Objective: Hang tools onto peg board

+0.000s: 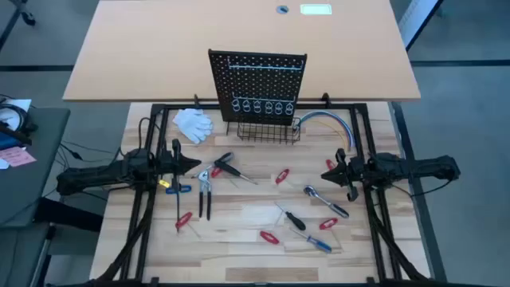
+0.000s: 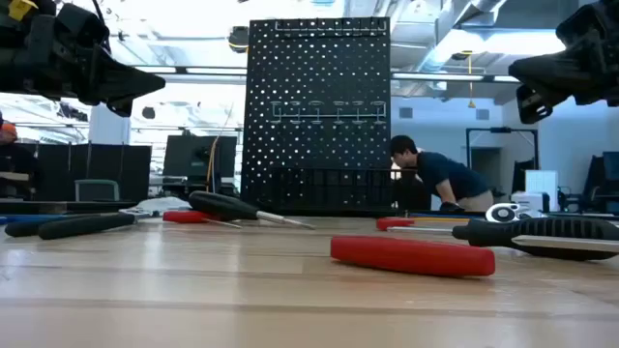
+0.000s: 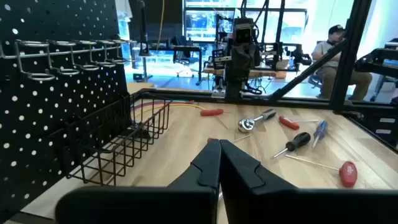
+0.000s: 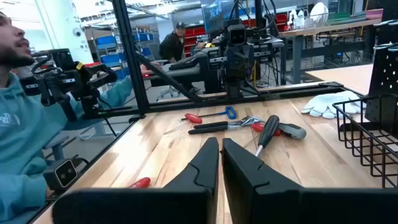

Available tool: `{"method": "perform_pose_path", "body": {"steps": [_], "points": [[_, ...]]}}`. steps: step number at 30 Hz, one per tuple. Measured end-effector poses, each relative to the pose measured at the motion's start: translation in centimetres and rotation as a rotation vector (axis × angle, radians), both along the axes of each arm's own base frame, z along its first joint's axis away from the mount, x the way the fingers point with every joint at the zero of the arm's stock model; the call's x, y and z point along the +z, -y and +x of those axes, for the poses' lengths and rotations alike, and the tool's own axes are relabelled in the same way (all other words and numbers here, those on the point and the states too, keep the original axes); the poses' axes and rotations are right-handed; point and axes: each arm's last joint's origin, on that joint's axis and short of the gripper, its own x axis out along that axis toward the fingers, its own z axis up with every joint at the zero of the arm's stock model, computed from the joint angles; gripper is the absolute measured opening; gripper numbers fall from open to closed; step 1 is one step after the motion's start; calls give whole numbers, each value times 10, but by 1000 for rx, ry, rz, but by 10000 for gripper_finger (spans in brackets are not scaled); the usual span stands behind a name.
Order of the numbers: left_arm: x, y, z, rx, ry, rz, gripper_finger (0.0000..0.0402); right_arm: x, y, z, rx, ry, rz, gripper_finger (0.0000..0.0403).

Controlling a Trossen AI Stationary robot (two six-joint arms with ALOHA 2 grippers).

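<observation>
While both arms hover off the table [image 1: 239,239], left end effector [image 1: 194,164] and right end effector [image 1: 328,167] are clenched, empty. Peg board [image 1: 257,84] stands upright at table's far edge, rings bare. Tools lie scattered in front of peg board: pliers [image 1: 205,191], ratchet wrench [image 1: 325,200], red-handled screwdrivers [image 1: 269,236].

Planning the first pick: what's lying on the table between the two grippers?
In the high view, between left gripper and right gripper: pliers, a black screwdriver, a red screwdriver.
</observation>
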Motion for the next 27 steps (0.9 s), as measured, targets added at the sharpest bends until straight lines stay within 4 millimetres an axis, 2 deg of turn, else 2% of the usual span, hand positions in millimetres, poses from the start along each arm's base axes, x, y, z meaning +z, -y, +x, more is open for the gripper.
{"method": "perform_pose_path", "body": {"steps": [27], "points": [[0,0,0,13,-2,20,0,0,0,0,0,0,0,27]]}}
